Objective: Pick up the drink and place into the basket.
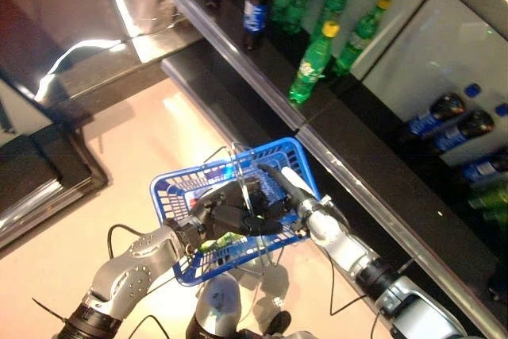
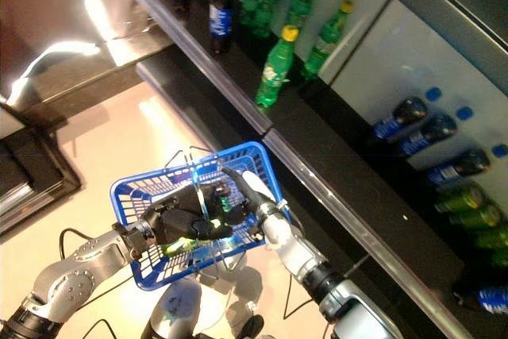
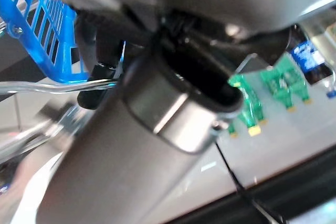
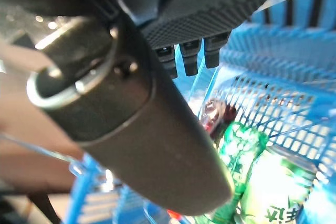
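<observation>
The blue basket (image 1: 168,190) is raised in front of me, and my left hand (image 1: 226,213) is shut on its thin wire handles (image 3: 52,85). My right hand (image 1: 292,190) reaches over the basket's right rim with its fingers (image 4: 190,56) straight and holding nothing. Green drinks (image 4: 273,192) lie in the basket below the right hand, with a dark-capped one (image 4: 212,116) beside them. A bit of green (image 2: 179,245) shows through the basket under my left hand.
A dark shelf edge (image 1: 373,196) runs diagonally just right of the basket. Green bottles (image 1: 313,61) and a dark cola bottle (image 1: 255,5) stand on the upper shelf. Dark bottles and green cans stand on the same shelf at the right.
</observation>
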{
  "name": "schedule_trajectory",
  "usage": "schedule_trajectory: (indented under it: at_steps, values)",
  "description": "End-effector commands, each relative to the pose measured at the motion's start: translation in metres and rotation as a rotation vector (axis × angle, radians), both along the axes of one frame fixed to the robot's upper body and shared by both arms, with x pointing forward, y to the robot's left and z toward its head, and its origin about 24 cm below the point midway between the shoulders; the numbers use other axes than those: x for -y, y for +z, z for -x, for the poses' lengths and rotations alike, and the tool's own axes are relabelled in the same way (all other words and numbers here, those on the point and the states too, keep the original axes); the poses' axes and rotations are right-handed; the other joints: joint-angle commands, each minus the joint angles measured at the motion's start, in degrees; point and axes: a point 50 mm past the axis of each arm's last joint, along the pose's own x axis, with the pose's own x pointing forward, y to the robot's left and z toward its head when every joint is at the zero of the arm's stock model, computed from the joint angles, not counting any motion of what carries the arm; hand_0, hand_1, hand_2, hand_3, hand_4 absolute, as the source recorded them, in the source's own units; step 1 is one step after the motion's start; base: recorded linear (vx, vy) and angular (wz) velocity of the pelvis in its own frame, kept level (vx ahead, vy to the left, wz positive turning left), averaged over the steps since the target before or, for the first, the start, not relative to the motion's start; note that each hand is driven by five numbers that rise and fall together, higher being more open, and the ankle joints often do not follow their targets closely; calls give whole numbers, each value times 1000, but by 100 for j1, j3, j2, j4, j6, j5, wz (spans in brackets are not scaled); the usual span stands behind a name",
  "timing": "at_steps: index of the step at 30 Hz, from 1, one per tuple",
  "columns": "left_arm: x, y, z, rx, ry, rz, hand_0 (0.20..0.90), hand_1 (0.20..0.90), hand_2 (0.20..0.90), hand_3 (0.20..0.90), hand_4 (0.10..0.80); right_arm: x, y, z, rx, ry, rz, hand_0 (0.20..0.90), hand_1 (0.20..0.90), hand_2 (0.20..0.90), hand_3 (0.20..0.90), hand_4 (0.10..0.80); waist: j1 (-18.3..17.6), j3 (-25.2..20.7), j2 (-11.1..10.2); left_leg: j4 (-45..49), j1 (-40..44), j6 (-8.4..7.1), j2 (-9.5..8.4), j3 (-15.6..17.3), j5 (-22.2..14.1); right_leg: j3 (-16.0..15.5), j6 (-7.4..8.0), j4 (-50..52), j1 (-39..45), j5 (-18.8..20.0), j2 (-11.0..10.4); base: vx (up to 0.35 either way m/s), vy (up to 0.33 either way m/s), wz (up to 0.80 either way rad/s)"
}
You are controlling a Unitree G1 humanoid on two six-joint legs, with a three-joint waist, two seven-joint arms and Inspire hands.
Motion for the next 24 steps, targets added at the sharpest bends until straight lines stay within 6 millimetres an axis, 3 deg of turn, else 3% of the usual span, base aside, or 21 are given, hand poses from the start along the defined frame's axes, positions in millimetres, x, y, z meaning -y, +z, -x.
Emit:
schedule_trajectory:
  at_steps: [1,5,6,9,13,14,18,22,24]
  values:
    - [14,103,-4,658,69,479,300,300,300,200,100,14,-4,20,83,-25,-122,900,900,900,900,800,-396,-1990,344,-305,532,2,282,-99,-517,72,146,18,-123,270,-147,55,75,-42]
    - [-11,81,-7,594,275,415,300,300,300,200,100,37,-6,31,93,-110,-205,900,900,900,900,800,-646,-1917,417,-305,580,1,343,108,-546,224,184,36,-199,276,-201,40,89,-36]
    - [-30,64,-6,548,398,366,300,300,300,200,100,56,-11,39,80,-166,-239,900,900,900,900,800,-789,-1869,444,-305,598,6,372,231,-562,293,204,46,-233,274,-225,18,113,-35]
    - [-61,27,3,441,553,282,300,300,300,200,100,90,-21,57,60,-292,-321,900,900,900,900,800,-981,-1785,458,-305,633,18,408,365,-585,419,219,77,-299,268,-249,24,97,-41]
    - [-100,-26,31,241,748,156,300,300,300,200,100,142,-40,93,38,-507,-358,900,900,900,900,800,-1239,-1706,438,-228,698,47,440,532,-679,618,240,129,-392,268,-280,39,78,-27]
    - [-102,-31,33,228,759,149,300,300,300,200,100,145,-42,96,33,-522,-359,900,900,900,900,800,-1257,-1702,440,-218,709,53,438,540,-692,637,240,137,-394,266,-282,41,82,-24]
    - [-118,-83,57,-18,845,15,300,300,300,200,100,185,-67,133,-32,-795,-354,900,900,900,900,800,-1541,-1613,430,243,712,141,378,614,-985,941,241,324,-476,236,-341,60,167,-33]
    - [-122,-129,70,-234,877,-36,300,300,300,200,100,205,-87,148,-99,-985,-341,900,900,900,900,800,-1798,-1587,469,369,781,265,183,738,-1174,1169,316,342,-538,432,-464,62,253,-20]
    - [-121,-141,74,-293,873,-71,300,300,300,200,100,209,-94,151,-138,-1020,-343,900,900,900,900,800,-1862,-1581,471,324,818,293,103,822,-1198,1199,347,321,-635,617,-512,5,154,-30]
